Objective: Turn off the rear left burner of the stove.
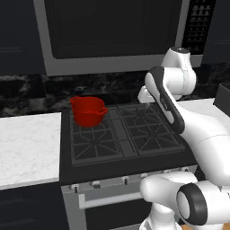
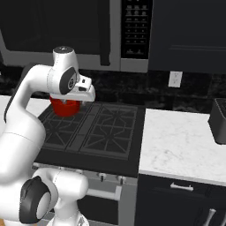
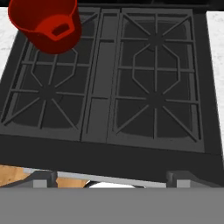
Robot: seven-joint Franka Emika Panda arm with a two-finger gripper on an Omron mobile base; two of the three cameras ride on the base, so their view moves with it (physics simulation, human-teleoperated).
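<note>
The stove (image 1: 134,159) is a black gas cooktop with a silver front and a row of small knobs (image 1: 125,180). Its rear left burner (image 1: 111,120) is mostly covered by a red pot (image 1: 88,110) that stands on it. From the hand view the same burner (image 3: 85,43) lies at the upper left under the pot (image 3: 46,22). My gripper (image 3: 111,178) hangs in the air above the cooktop, touching nothing. It is open, with its fingertips (image 3: 43,177) far apart and nothing between them. The knobs (image 2: 101,176) sit below the front edge, well under the hand.
A steel microwave (image 1: 117,31) with a dark door hangs above the stove. White counters flank it on the left (image 1: 27,143) and the right (image 2: 185,145). A dark appliance (image 2: 219,119) stands at the far right of the counter. My own arm (image 1: 168,108) crosses the cooktop's right side.
</note>
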